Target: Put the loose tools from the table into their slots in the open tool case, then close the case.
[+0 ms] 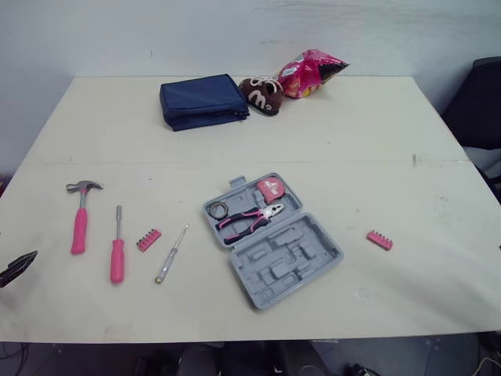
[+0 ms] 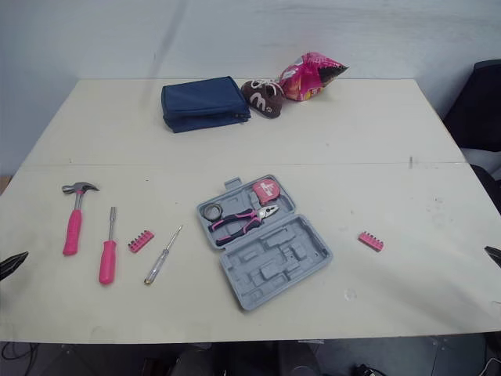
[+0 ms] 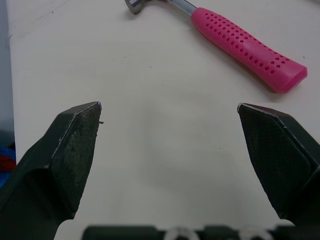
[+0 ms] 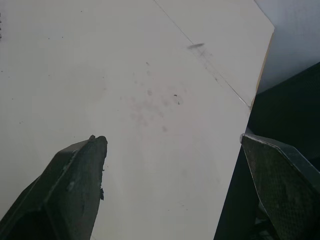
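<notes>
The grey tool case (image 1: 286,256) lies open at the table's middle, holding pink-handled pliers (image 1: 249,220), a tape measure (image 1: 270,188) and a dark ring (image 1: 218,209). Left of it lie a slim screwdriver (image 1: 171,254), a pink bit strip (image 1: 148,239), a pink-handled driver (image 1: 117,249) and a pink-handled hammer (image 1: 80,219). A second pink bit strip (image 1: 380,240) lies right of the case. My left gripper (image 3: 169,108) is open over bare table just short of the hammer (image 3: 240,42). At the table's right edge my right gripper (image 4: 172,139) is open and empty.
At the back of the table sit a navy pouch (image 1: 202,101), a small brown shoe (image 1: 262,94) and a pink snack bag (image 1: 311,73). A dark chair (image 1: 481,102) stands off the right side. A seam (image 1: 352,162) crosses the tabletop.
</notes>
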